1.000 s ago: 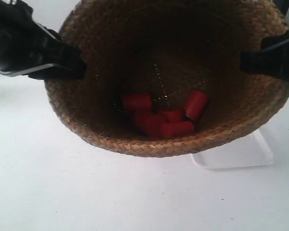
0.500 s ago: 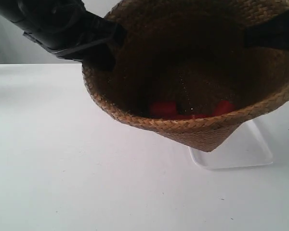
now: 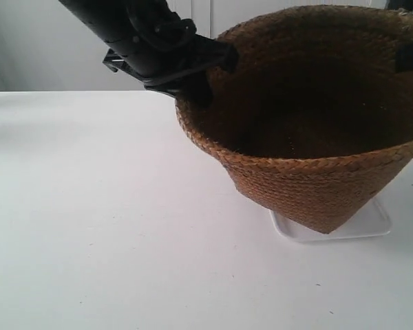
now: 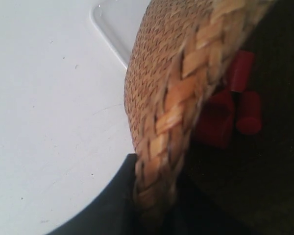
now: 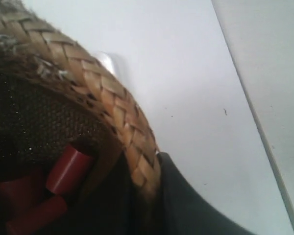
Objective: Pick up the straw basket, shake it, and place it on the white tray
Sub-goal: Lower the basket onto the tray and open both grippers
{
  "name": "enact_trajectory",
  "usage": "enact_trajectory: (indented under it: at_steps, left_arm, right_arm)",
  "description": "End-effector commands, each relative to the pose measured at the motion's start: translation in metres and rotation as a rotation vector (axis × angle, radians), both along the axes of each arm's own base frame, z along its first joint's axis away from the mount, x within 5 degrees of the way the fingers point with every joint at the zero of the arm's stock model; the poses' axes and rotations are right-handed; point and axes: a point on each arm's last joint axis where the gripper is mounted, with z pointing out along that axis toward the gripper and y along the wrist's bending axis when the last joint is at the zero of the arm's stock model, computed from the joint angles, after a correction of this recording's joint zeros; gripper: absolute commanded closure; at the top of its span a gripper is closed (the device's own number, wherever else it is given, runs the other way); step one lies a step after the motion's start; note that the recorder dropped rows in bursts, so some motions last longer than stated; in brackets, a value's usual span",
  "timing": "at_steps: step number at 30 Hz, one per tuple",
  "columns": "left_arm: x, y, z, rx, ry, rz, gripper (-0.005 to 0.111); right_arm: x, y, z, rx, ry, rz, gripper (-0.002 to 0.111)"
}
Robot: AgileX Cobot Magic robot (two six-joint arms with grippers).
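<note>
the left pincer pinches the braided rim of the straw basket, one dark finger outside and one inside. past the inside finger, red tubes lie in the basket. far off on the outside, a corner of the white tray shows on the table.

The straw basket covered most of the white tray; whether its base touched it, no telling. The basket's right side ran off the exterior view's edge, and the arm at the exterior view's right showed only a dark sliver. Red cylinders sat half behind the blurred rim, count unclear.
</note>
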Motion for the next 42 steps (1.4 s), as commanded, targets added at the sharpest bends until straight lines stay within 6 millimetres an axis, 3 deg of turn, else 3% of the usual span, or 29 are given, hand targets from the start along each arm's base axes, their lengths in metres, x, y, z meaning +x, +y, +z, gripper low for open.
enact_trajectory:
  at_steps: [1,15,25,28,36,39,42]
  left_arm:
    - [0.015,0.009,0.001,0.114,-0.065,-0.004,0.107]
    - [0.053,-0.017,-0.026,0.154,-0.066,-0.008,0.107]
    - [0.057,-0.025,-0.029,0.108,-0.092,-0.053,0.107]
    - [0.056,-0.027,-0.028,0.083,-0.090,-0.061,0.097]
    - [0.055,-0.027,-0.029,0.077,-0.073,-0.058,0.043]
    - [0.055,-0.028,-0.028,0.073,-0.079,-0.057,0.036]
    - [0.057,-0.029,-0.027,0.060,-0.098,-0.052,0.036]
  right_arm:
    - [0.007,-0.035,0.000,-0.179,0.038,-0.100,0.108]
    - [0.045,-0.062,-0.034,-0.202,0.172,-0.176,0.108]
    - [0.051,-0.063,-0.035,-0.171,0.124,-0.157,0.106]
    - [0.052,-0.061,-0.035,-0.157,0.118,-0.151,0.094]
    - [0.052,-0.059,-0.036,-0.125,0.116,-0.150,0.040]
    - [0.055,-0.058,-0.036,-0.118,0.090,-0.135,0.030]
    - [0.059,-0.055,-0.033,-0.108,0.043,-0.109,0.028]
